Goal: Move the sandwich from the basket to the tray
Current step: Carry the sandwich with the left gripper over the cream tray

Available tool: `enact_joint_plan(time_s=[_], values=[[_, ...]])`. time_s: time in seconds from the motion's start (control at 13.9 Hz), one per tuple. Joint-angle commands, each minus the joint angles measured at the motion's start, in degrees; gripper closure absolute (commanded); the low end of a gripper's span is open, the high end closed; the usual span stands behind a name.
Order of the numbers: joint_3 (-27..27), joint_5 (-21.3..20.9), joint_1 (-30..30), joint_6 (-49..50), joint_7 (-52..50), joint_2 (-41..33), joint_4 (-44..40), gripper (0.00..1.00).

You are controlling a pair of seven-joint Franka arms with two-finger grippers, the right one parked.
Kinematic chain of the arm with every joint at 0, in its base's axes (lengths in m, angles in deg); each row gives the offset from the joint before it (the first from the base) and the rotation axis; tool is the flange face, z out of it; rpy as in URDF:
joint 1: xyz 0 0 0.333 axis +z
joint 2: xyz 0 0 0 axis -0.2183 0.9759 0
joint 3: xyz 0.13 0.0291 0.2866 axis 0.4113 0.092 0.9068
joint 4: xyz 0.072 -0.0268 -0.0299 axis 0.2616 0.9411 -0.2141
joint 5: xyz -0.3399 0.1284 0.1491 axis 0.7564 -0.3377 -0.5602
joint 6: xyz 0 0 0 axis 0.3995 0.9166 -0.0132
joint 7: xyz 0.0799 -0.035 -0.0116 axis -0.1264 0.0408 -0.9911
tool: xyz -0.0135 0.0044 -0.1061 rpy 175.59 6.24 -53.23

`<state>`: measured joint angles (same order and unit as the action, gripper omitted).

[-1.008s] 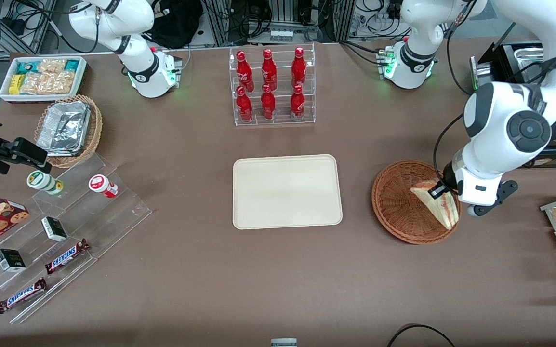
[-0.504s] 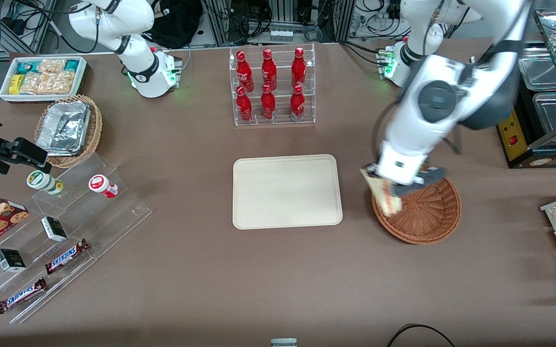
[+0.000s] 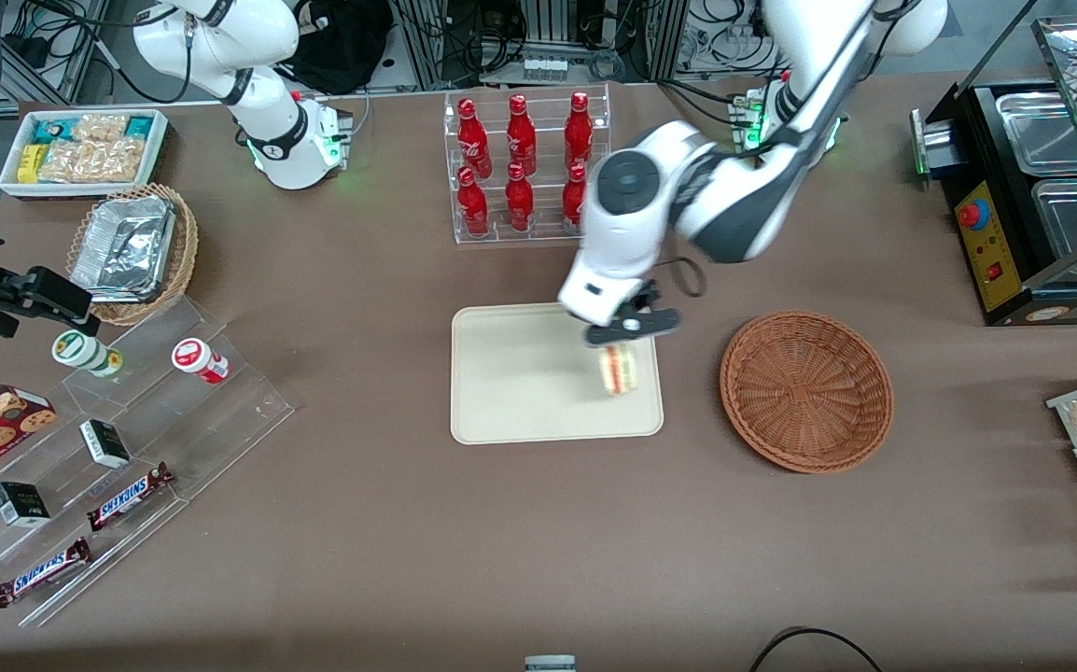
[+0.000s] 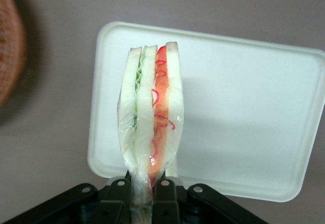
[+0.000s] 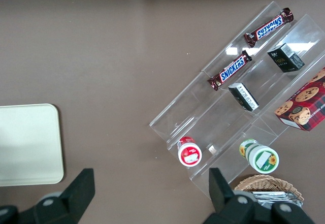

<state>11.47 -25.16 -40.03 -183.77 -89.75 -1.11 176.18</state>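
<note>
My left gripper (image 3: 615,347) is shut on the sandwich (image 3: 618,370), a plastic-wrapped wedge of white bread with red and green filling, and holds it in the air above the cream tray (image 3: 520,373), over the tray's half nearest the basket. In the left wrist view the sandwich (image 4: 151,122) hangs edge-on from the gripper (image 4: 146,193), with the tray (image 4: 244,107) beneath it. The reddish-brown wicker basket (image 3: 806,389) stands empty beside the tray, toward the working arm's end of the table; its rim shows in the left wrist view (image 4: 10,56).
A clear rack of red bottles (image 3: 524,168) stands farther from the front camera than the tray. A tan wicker basket with a foil container (image 3: 132,247), a white snack box (image 3: 81,149) and a clear stepped shelf with snacks (image 3: 109,448) lie toward the parked arm's end.
The gripper lifted the sandwich out of the basket and carried it sideways to above the tray. The basket is now empty.
</note>
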Motion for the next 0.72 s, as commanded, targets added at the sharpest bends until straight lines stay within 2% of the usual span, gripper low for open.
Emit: enact_joint_plan(time_s=[0.0, 0.14, 0.5, 0.58, 0.65], values=[[0.9, -7.5, -4.3, 0.5, -4.6, 6.9, -5.9, 0.92], [0.8, -10.7, -5.0, -0.9, -4.3, 12.5, -9.9, 0.93], [0.6, -10.0, -6.6, -5.6, -4.9, 16.4, -10.6, 0.92], [0.6, -10.0, -7.1, -5.6, -4.9, 17.0, -10.6, 0.90], [0.6, -10.0, -7.2, -5.6, -4.9, 17.4, -10.7, 0.81]])
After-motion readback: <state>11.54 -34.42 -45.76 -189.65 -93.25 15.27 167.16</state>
